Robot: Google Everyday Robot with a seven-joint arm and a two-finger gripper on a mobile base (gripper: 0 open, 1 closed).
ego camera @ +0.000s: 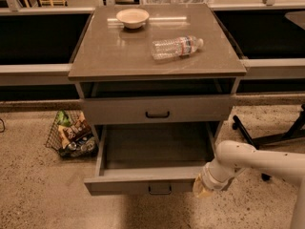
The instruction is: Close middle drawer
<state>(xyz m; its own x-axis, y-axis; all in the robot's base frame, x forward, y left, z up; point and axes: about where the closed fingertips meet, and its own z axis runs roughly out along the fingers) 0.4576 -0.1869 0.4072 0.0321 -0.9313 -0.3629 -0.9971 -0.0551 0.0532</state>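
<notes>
The middle drawer [157, 151] of the grey cabinet is pulled far out, and its long flat tray is empty. Its low front panel [124, 186] faces me, with a small dark loop handle [159, 191] at its centre. My gripper [202, 188] is at the end of the white arm [248, 160], which reaches in from the right. The gripper sits low, against the right end of the drawer's front panel, to the right of the handle. The taller drawer front [119, 111] with a black handle [157, 114] above is pushed in.
A clear plastic bottle [176, 46] lies on the cabinet top [114, 56], with a small bowl [132, 17] behind it. A wire basket of snack packets [71, 135] stands on the floor to the left. Black chair legs [267, 137] are on the right.
</notes>
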